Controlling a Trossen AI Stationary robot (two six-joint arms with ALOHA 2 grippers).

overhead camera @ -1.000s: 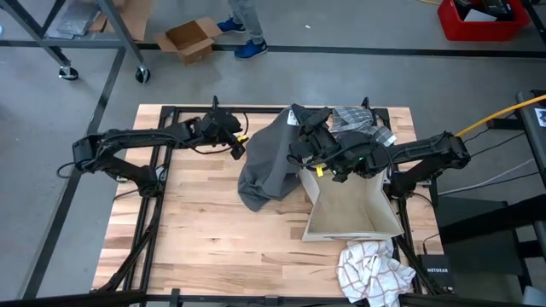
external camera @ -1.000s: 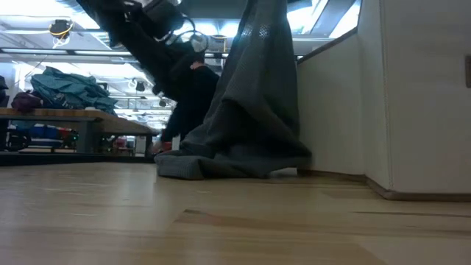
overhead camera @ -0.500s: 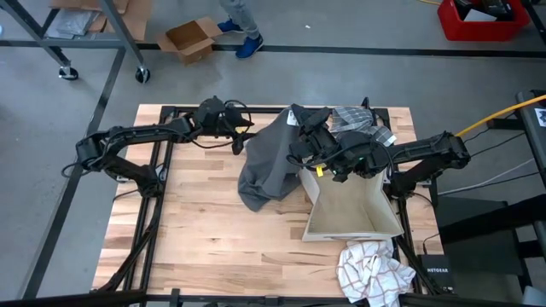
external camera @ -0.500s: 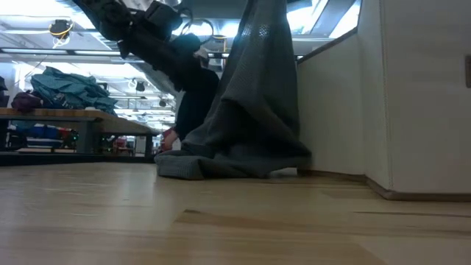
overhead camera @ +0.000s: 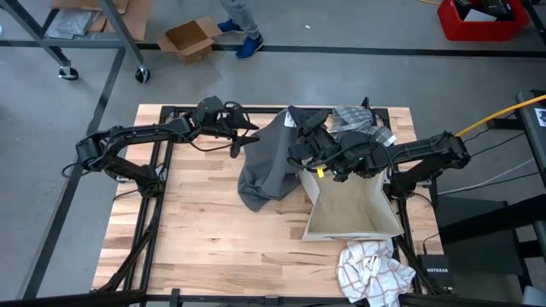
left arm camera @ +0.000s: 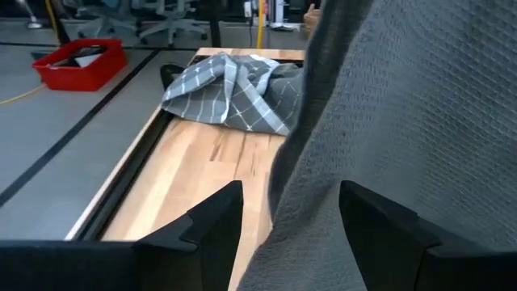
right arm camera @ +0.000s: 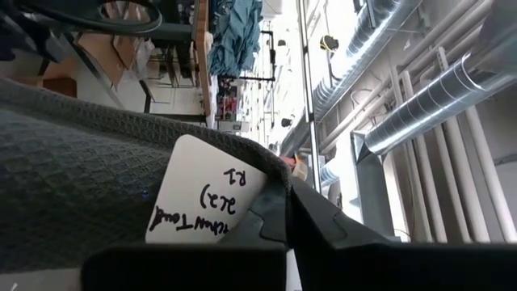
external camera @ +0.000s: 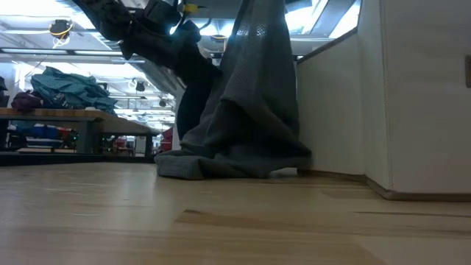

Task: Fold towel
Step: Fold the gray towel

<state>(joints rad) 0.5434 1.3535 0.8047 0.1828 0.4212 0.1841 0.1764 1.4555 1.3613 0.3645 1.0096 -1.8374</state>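
Note:
A dark grey towel point(overhead camera: 271, 158) hangs from my right gripper point(overhead camera: 300, 128), which is shut on its top corner above the table's far middle. A white label point(right arm camera: 206, 206) sits at that corner. The towel's lower end point(external camera: 221, 163) lies heaped on the wood. My left gripper point(overhead camera: 249, 130) is open at the towel's left hanging edge point(left arm camera: 295, 174). One finger point(left arm camera: 216, 220) stands on the bare side of that edge. The other finger point(left arm camera: 380, 234) stands in front of the cloth. My right gripper pinches the towel's top corner point(right arm camera: 242, 174) between its two fingers, right beside the white label. The fingers come roughly level from the table's right side. The towel hangs slack below them, its lower end point(overhead camera: 256, 194) resting on the table. My left gripper: I cannot tell whether its fingers touch the towel's edge.
A grey checked cloth point(overhead camera: 358, 119) lies at the far right of the table. A white open box point(overhead camera: 351, 209) stands to the right of the towel, with a white checked cloth point(overhead camera: 371, 269) near its front. Bare wood point(overhead camera: 196, 213) stretches to the left and front.
My left gripper has moved a little toward the far edge and toward the hanging towel, rolling and tipping its wrist, and has stayed open. The towel hangs as before from my still right gripper.

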